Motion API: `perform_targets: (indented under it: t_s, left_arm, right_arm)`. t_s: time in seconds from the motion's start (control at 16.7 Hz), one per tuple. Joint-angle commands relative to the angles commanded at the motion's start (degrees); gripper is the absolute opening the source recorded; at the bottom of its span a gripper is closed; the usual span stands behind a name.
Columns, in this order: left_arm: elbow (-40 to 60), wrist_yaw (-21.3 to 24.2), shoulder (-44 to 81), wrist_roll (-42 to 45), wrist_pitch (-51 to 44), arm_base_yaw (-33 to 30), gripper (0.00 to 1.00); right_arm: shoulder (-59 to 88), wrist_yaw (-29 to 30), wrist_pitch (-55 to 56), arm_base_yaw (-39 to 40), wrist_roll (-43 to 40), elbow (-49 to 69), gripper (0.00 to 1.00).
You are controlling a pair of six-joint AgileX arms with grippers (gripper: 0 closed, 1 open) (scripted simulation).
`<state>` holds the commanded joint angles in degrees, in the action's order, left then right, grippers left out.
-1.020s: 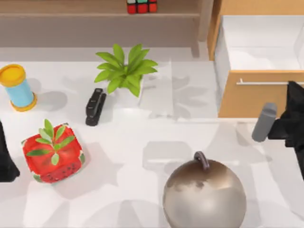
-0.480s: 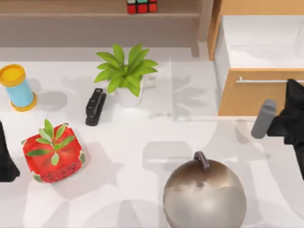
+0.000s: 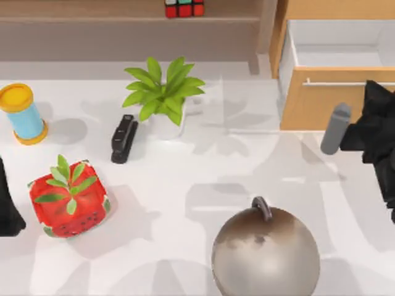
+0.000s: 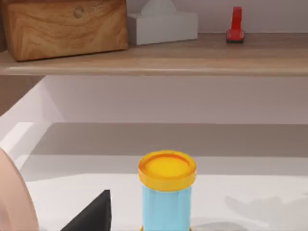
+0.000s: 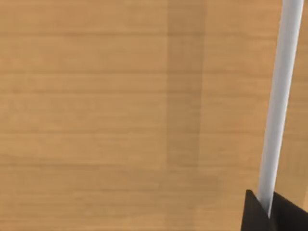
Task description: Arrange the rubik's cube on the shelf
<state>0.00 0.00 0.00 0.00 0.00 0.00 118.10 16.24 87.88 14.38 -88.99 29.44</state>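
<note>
The rubik's cube (image 3: 184, 7) rests on the shelf (image 3: 92, 19), a long wooden board along the table's far edge, right of its middle; only the cube's near face with red and green squares is visible. My right gripper (image 3: 374, 88) is at the right side, against the front of the orange-brown drawer (image 3: 327, 102). In the right wrist view its black fingertips (image 5: 253, 215) close around the silver handle (image 5: 281, 96). My left gripper (image 3: 7, 206) is parked at the table's left edge, far from the cube.
On the table stand a potted plant (image 3: 162, 92), a black stapler (image 3: 123, 138), a blue cylinder with an orange cap (image 3: 22, 114), a red strawberry-patterned cube (image 3: 68, 200) and a large metal ball (image 3: 265, 251). A wooden box (image 4: 65, 26) and a white box (image 4: 162, 23) sit on the shelf.
My right gripper has moved toward the far side with the drawer handle, and the drawer front has slid inward, leaving less of its white inside exposed. The left arm is still.
</note>
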Motion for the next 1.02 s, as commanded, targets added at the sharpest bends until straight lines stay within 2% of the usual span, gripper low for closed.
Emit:
perform_targets:
  t_s: [0.54,1.02]
  left_arm:
    - [0.00,0.00,0.00,0.00,0.00,0.00,1.00]
    - [0.00,0.00,0.00,0.00,0.00,0.00,1.00]
  right_arm:
    - [0.48,-0.58,-1.58,-0.62,0.16,2.87,0.00]
    - [4.96,-2.37,-8.04,-2.47,0.03,12.94,0.00]
